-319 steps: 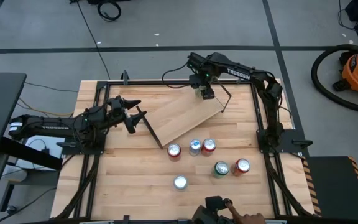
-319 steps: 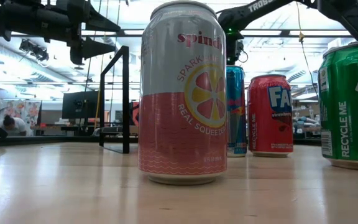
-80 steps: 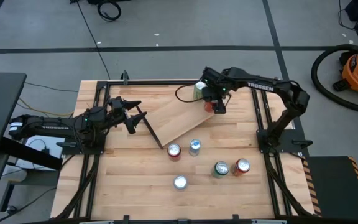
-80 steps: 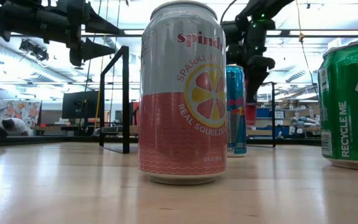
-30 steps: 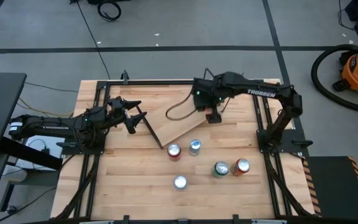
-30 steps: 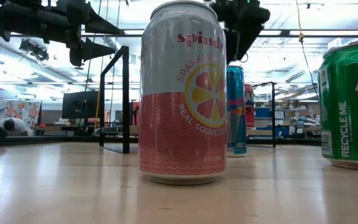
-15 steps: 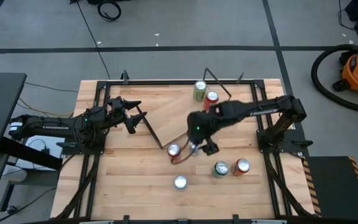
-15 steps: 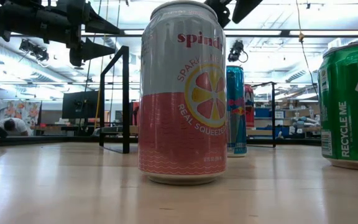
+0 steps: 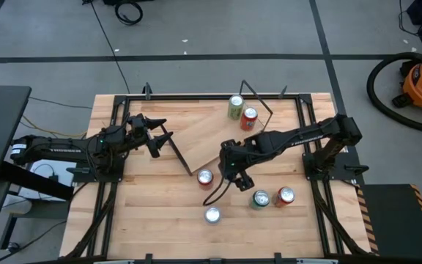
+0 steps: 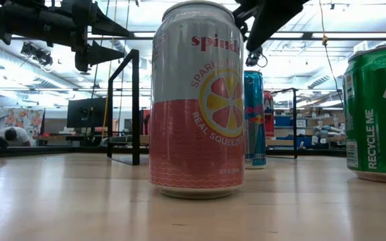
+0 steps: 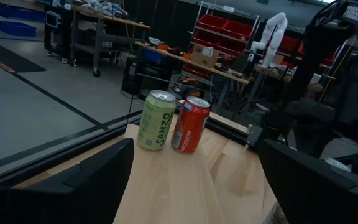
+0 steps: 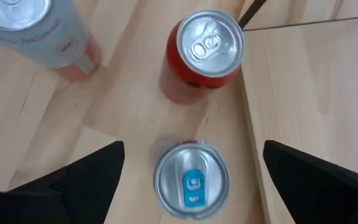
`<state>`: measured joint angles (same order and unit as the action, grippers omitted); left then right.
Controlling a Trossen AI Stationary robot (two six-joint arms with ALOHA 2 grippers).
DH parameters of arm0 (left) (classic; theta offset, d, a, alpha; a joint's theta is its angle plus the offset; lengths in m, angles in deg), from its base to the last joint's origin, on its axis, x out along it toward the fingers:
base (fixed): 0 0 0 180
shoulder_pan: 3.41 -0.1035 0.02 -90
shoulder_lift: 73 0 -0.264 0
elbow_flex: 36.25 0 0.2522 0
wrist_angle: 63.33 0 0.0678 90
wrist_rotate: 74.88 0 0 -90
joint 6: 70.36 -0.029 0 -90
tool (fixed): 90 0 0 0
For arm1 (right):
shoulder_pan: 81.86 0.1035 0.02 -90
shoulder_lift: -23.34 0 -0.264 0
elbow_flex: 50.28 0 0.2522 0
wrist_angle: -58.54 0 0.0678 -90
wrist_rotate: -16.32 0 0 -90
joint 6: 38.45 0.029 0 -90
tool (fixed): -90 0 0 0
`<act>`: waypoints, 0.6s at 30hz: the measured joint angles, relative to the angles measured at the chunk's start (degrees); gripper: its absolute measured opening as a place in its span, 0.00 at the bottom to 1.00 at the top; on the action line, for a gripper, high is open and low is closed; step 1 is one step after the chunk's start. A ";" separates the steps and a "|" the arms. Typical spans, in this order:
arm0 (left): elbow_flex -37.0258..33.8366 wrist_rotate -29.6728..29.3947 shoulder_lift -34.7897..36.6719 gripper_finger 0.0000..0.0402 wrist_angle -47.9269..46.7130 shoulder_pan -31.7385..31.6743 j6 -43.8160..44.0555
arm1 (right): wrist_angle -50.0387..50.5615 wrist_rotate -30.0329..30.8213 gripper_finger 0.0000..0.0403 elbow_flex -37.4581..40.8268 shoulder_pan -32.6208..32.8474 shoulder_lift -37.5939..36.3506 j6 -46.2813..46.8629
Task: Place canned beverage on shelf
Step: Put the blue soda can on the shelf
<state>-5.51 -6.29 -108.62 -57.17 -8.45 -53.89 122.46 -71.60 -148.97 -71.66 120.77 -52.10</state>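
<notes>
The shelf point(image 9: 218, 132), a light-wood board with black rod frames, lies slanted on the tabletop. A green can point(image 9: 235, 107) and a red can point(image 9: 249, 118) stand on its far right end, as the left wrist view also shows point(image 11: 155, 120) point(image 11: 189, 124). My right gripper point(image 9: 233, 176) is open above a blue can point(image 12: 190, 180), one finger on each side of it and clear of it. A red can point(image 12: 205, 46) stands just beyond. My left gripper point(image 9: 160, 136) is open at the shelf's left end point(image 11: 194, 186).
A pink and silver Spindrift can point(image 9: 212, 215) stands near the front edge and fills the low view point(image 10: 196, 100). A green can point(image 9: 260, 199) and a red can point(image 9: 285, 195) stand to the right. A black frame point(image 9: 196, 96) runs round the tabletop.
My right gripper has left the shelf's far right end and gone toward the table's near edge, coming over the blue can beside the shelf. The red can, on the table beside the blue can before, now stands with the green can on the shelf.
</notes>
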 joint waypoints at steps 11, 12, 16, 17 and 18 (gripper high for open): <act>0.02 0.00 -0.01 0.89 0.00 0.04 -0.06 | 1.53 -0.06 0.95 0.57 -1.87 7.75 -1.06; 0.02 0.00 0.00 0.89 -0.03 0.04 -0.15 | 2.05 -0.13 0.94 0.57 -2.19 8.37 -1.01; 0.02 0.00 -0.02 0.89 -0.04 0.02 -0.37 | 3.03 -0.31 0.89 0.55 -3.50 9.96 -1.58; 0.02 0.00 -0.02 0.89 -0.04 0.02 -0.35 | 3.21 -0.28 0.88 0.55 -3.77 10.18 -2.25; 0.00 0.00 -0.02 0.89 -0.04 0.02 -0.33 | 3.30 -0.26 0.86 0.55 -4.01 10.26 -2.93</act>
<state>-5.51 -6.29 -108.64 -57.21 -8.42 -54.22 125.76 -71.86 -148.42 -75.68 131.03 -55.03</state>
